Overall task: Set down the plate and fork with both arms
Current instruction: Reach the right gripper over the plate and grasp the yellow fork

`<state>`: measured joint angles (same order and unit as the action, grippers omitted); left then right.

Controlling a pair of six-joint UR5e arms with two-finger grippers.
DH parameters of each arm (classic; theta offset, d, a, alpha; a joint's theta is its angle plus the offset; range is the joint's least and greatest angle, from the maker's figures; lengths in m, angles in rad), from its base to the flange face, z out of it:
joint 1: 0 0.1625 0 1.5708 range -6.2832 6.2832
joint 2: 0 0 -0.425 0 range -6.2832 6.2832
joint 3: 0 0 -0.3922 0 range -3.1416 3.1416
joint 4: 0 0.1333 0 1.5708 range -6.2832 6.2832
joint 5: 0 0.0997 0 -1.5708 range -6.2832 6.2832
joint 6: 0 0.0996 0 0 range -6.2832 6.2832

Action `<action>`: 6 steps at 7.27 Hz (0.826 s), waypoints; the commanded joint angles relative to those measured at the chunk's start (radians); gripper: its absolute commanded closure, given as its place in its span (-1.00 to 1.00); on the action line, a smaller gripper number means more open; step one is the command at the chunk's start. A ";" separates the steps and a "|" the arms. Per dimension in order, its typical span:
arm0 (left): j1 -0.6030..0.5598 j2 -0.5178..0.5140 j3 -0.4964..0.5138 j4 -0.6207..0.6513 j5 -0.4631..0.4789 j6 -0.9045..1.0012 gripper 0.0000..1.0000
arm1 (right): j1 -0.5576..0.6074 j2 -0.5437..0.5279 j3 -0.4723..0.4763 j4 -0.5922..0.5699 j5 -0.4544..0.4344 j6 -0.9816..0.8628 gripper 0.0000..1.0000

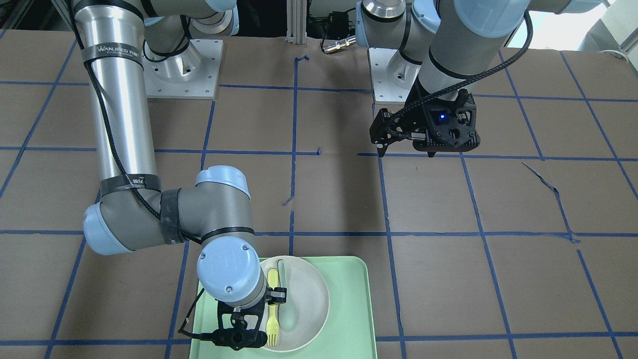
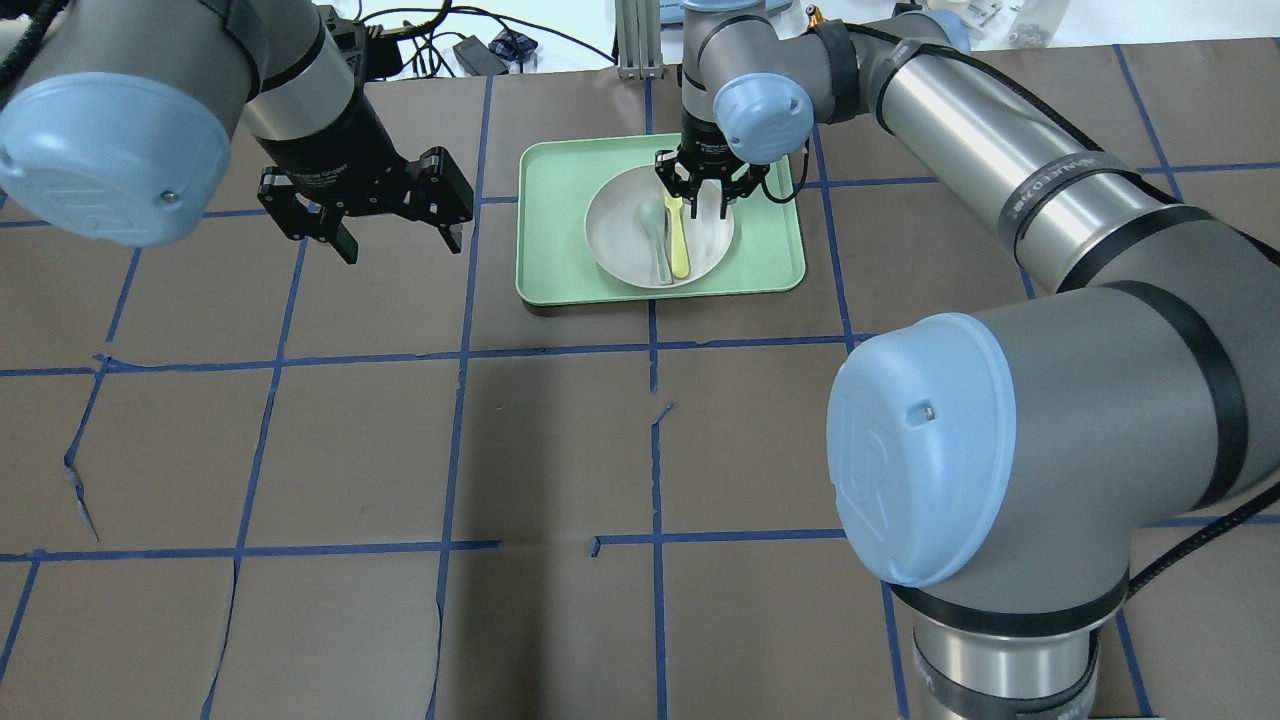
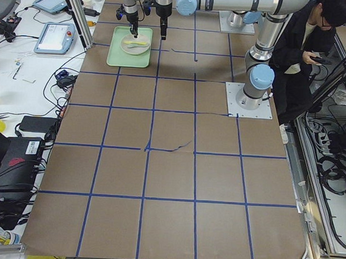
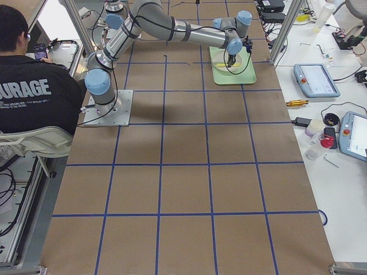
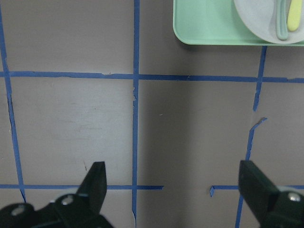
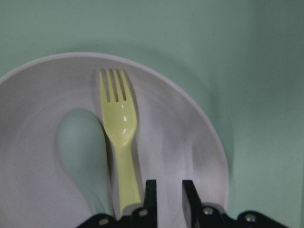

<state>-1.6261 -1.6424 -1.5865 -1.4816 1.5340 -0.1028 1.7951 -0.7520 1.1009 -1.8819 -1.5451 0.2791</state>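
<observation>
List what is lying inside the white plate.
The plate holds the fork and a grey-green spoon, side by side. The right gripper hangs over the plate, close to the fork.
</observation>
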 commanded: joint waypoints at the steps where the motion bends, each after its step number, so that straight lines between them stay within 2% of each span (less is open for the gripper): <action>1: 0.000 -0.001 -0.001 0.000 0.000 0.000 -1.00 | 0.021 0.002 0.000 -0.009 0.003 0.023 0.38; 6: 0.000 -0.001 0.000 0.003 0.000 -0.001 -1.00 | 0.030 0.000 0.034 -0.037 0.011 0.028 0.37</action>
<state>-1.6260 -1.6429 -1.5852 -1.4799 1.5340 -0.1030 1.8216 -0.7498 1.1176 -1.9054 -1.5393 0.3042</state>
